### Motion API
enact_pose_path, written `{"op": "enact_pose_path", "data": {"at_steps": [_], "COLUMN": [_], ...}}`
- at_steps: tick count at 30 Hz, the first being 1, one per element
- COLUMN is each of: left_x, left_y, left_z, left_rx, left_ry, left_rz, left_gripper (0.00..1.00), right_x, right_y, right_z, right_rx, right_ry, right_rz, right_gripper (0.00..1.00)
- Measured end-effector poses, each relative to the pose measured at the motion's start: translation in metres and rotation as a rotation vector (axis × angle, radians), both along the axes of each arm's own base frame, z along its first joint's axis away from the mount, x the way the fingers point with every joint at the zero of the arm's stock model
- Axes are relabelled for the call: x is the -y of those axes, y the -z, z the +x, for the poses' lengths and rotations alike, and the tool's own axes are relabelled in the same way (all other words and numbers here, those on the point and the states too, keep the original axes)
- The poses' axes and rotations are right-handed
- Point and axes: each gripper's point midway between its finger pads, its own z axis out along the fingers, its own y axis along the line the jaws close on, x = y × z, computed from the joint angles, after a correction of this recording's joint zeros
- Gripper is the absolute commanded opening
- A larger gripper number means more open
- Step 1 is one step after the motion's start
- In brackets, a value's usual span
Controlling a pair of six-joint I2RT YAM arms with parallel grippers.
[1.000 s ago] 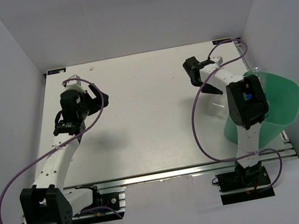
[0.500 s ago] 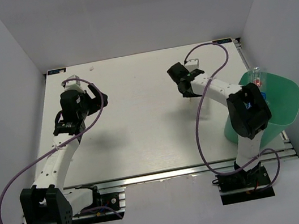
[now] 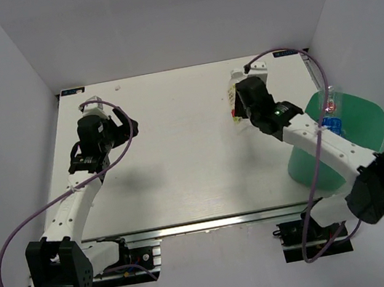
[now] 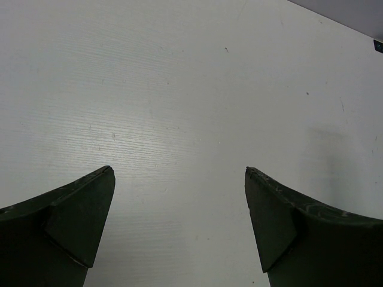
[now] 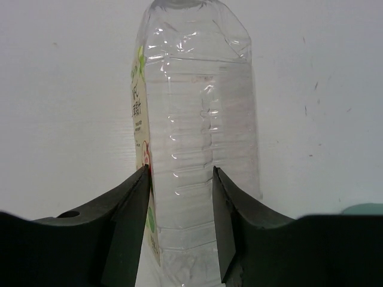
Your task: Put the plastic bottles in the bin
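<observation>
Bottle (image 5: pixel 197 119) clear, label (image 5: pixel 140 107) green-white with red; bin (image 3: pixel 300 164) mint-green; table (image 3: pixel 180 160) white, faint grain.

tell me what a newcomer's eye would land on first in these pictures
First comes the clear bottle with a green-white label, clamped in the right claw over the right-centre of the table. Next is the mint-green bin at the right edge, with red- and blue-labelled bottles showing inside. The left claw hangs open over bare tabletop.
</observation>
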Motion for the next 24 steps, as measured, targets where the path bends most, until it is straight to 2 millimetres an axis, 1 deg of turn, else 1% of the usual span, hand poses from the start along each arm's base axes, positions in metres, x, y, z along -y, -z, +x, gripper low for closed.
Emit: {"op": "enact_pose_path", "data": {"at_steps": [3, 7, 8, 10, 11, 14, 16, 18, 19, 20, 22, 24], "left_x": [0.0, 0.0, 0.0, 0.0, 0.0, 0.0, 0.001, 0.001, 0.001, 0.001, 0.001, 0.001], "left_y": [0.0, 0.0, 0.0, 0.0, 0.0, 0.0, 0.0, 0.0, 0.0, 0.0, 0.0, 0.0], "left_z": [0.0, 0.0, 0.0, 0.0, 0.0, 0.0, 0.0, 0.0, 0.0, 0.0, 0.0, 0.0], "left_rx": [0.0, 0.0, 0.0, 0.0, 0.0, 0.0, 0.0, 0.0, 0.0, 0.0, 0.0, 0.0], "left_ry": [0.0, 0.0, 0.001, 0.0, 0.001, 0.002, 0.002, 0.003, 0.004, 0.004, 0.004, 0.004], "left_rz": [0.0, -0.001, -0.001, -0.001, -0.001, -0.002, -0.002, -0.002, -0.002, -0.002, -0.002, -0.002], "left_gripper": [0.98, 0.98, 0.98, 0.98, 0.98, 0.98, 0.98, 0.98, 0.98, 0.98, 0.98, 0.98], "right_x": [0.0, 0.007, 0.012, 0.025, 0.033, 0.069, 0.094, 0.122, 0.139, 0.153, 0.18, 0.199], "right_y": [-0.034, -0.092, -0.113, -0.155, -0.172, -0.223, -0.249, -0.265, -0.27, -0.271, -0.263, -0.248], "right_z": [-0.007, -0.024, -0.029, -0.044, -0.052, -0.085, -0.108, -0.129, -0.142, -0.152, -0.171, -0.185], "right_rx": [0.081, 0.198, 0.241, 0.325, 0.361, 0.469, 0.521, 0.554, 0.564, 0.566, 0.545, 0.505], "right_ry": [-0.053, -0.103, -0.108, -0.097, -0.086, -0.02, 0.039, 0.121, 0.182, 0.237, 0.355, 0.449], "right_rz": [0.032, 0.062, 0.071, 0.093, 0.102, 0.125, 0.14, 0.152, 0.163, 0.17, 0.174, 0.161], "right_gripper": [0.0, 0.0, 0.0, 0.0, 0.0, 0.0, 0.0, 0.0, 0.0, 0.0, 0.0, 0.0]}}
